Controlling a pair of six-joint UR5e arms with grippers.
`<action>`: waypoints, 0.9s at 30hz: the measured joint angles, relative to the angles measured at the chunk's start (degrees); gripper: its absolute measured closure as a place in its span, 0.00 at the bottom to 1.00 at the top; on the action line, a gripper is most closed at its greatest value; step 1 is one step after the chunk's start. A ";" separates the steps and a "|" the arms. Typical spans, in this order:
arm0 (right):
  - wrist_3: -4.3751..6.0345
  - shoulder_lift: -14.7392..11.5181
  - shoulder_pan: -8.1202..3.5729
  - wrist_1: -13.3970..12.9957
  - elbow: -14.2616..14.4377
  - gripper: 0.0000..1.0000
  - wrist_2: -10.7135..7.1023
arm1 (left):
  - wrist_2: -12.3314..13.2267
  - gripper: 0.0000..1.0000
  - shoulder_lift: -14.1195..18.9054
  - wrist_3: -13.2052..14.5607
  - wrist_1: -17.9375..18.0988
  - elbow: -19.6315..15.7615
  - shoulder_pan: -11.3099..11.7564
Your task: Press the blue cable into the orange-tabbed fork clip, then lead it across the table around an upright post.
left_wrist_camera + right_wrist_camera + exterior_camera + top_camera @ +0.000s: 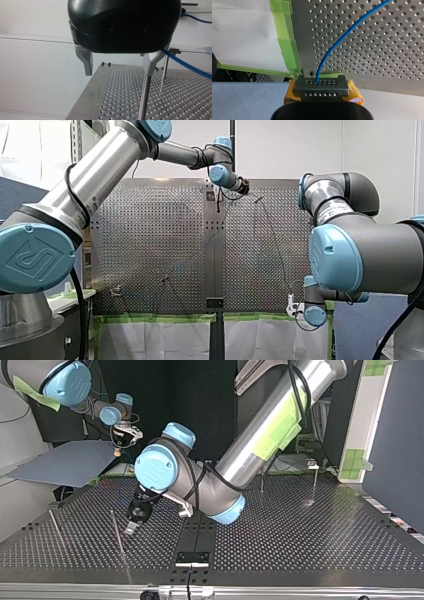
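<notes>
The blue cable (338, 43) rises out of my right gripper (322, 85), whose yellow-padded fingers are shut on it at the table's taped edge. My left gripper (118, 73) hangs open over the far part of the perforated table (120, 100), with nothing between its metal fingers (86, 62). An upright post (143, 97) stands just ahead of one fingertip. The cable (187, 65) slants past beside that finger. In the top view my left gripper (131, 527) hovers next to a slim post (117, 535). A small clip (312, 464) stands at the far right; I see no orange tab.
More upright posts stand on the plate: one (55, 527) at the top view's left, another (165, 67) beyond my left gripper. Green tape (287, 42) lines the table's edge. A black bracket (192, 558) sits at the middle seam.
</notes>
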 joint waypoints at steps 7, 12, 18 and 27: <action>-0.02 -0.06 0.04 -0.01 0.00 1.00 0.01 | -0.07 0.00 0.00 -0.01 0.01 0.00 -0.03; -0.02 -0.03 0.02 -0.03 0.00 1.00 0.00 | -0.17 0.00 0.00 -0.26 0.01 -0.01 -0.02; -0.02 -0.01 0.00 -0.09 0.01 1.00 0.00 | -0.22 0.00 0.00 -0.60 -0.01 -0.01 -0.10; -0.02 0.00 -0.01 -0.10 0.01 1.00 0.00 | -1.99 0.00 0.00 -1.99 0.27 -2.22 -0.40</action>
